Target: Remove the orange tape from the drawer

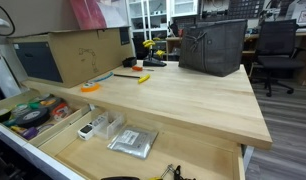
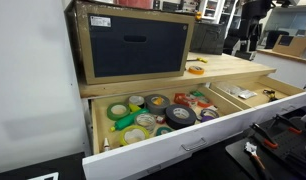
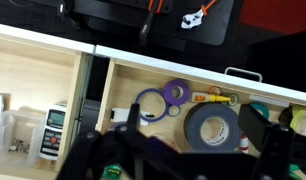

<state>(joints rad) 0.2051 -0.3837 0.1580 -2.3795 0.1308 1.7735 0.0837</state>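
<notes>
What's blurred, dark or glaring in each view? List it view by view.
Wrist view: the hand is a dark, out-of-focus mass along the bottom; the drawer behind it is sharper. In an exterior view the tabletop is evenly lit, without glare. In an exterior view the tape rolls show clearly, while the bottom-left corner is black.

Bench (image 1: pixel 183 100) carries a box (image 1: pixel 78 55), orange tape (image 1: pixel 90 87) just beside the box, bag (image 1: pixel 213 48) well apart; drawer (image 2: pixel 183 142) under the box holds rolls (image 2: pixel 179 113)
</notes>
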